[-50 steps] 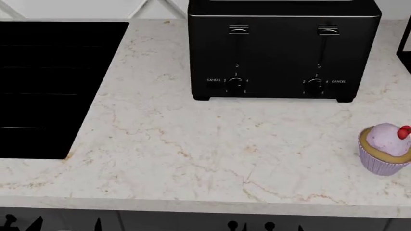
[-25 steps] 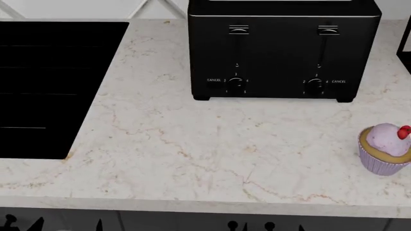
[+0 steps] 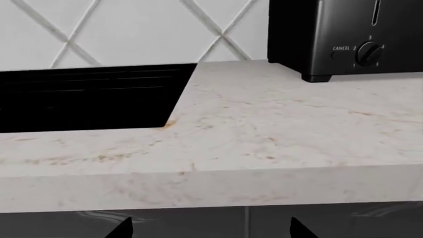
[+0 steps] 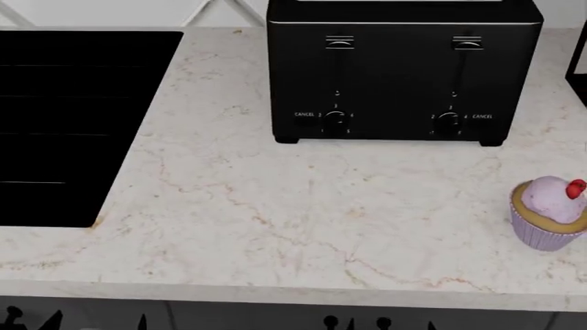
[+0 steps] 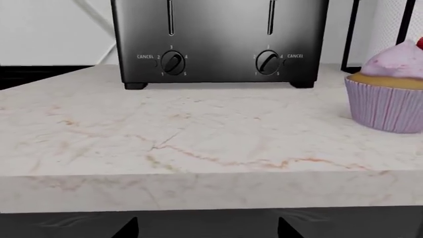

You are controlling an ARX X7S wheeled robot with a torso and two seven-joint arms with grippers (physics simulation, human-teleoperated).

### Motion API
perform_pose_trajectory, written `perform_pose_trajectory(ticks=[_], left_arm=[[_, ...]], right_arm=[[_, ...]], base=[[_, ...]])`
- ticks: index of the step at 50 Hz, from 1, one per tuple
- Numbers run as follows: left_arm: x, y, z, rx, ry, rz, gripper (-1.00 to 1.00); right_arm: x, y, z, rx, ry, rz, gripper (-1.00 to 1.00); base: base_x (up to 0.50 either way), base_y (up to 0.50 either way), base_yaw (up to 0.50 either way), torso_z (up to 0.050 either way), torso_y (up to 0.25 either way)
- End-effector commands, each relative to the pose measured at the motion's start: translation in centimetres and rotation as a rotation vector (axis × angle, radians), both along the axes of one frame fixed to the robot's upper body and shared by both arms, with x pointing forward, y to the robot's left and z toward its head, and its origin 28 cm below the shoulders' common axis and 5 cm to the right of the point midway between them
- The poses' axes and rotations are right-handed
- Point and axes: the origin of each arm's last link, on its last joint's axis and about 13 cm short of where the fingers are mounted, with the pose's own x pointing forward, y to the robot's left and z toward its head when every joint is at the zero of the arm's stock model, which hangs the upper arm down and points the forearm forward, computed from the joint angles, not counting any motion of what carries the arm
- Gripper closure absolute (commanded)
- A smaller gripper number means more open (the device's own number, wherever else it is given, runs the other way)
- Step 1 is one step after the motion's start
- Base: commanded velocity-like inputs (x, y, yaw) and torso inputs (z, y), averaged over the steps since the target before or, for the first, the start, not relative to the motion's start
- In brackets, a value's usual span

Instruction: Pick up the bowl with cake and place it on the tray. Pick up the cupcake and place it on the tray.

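The cupcake (image 4: 550, 213) stands upright on the marble countertop (image 4: 303, 206), near its front edge and at the far right of the head view, partly cut off by the frame. It has a lilac ribbed wrapper, a band of golden sponge, a dome of pink speckled frosting and a red cherry showing at the frame's edge. The right wrist view shows the same cupcake (image 5: 389, 91) from low at counter level, with open marble between it and the front edge. Behind and to the left of the cupcake, well apart from it, sits a black toaster (image 4: 403, 69) with two levers and two dials on its front, each dial marked CANCEL. A black cooktop (image 4: 78, 124) lies flush in the counter at the left. A white tiled wall (image 3: 132, 32) with diagonal joints rises behind the counter. One cupcake, one toaster and one cooktop are visible. Of both grippers only dark tips show, at the lower edge of the views below the counter's front, and I cannot tell whether either claw is open or closed.
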Motion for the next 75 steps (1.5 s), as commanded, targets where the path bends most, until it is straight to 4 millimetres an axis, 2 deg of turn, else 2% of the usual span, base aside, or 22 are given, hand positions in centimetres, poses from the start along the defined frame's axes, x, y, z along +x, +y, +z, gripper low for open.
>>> perform_pose_trajectory(ticks=[1, 30, 36, 75], left_arm=[[-0.02, -0.06, 0.01, 0.003, -0.001, -0.002, -1.00], [-0.04, -0.05, 0.03, -0.005, -0.003, -0.002, -1.00], [-0.12, -0.09, 0.15, -0.001, -0.010, -0.003, -1.00], [-0.20, -0.08, 0.23, 0.000, -0.012, -0.004, -1.00]], right_arm=[[0.01, -0.11, -0.06, 0.018, 0.003, -0.004, -1.00], [-0.04, -0.08, 0.09, 0.017, 0.002, 0.001, -1.00], [-0.15, -0.10, 0.20, 0.012, -0.011, -0.002, -1.00], [-0.19, -0.13, 0.22, 0.032, -0.005, -0.005, -1.00]], base=[[0.00, -0.50, 0.00, 0.000, 0.000], [0.00, -0.50, 0.00, 0.000, 0.000], [0.00, 0.00, 0.00, 0.000, 0.000], [0.00, -0.50, 0.00, 0.000, 0.000]])
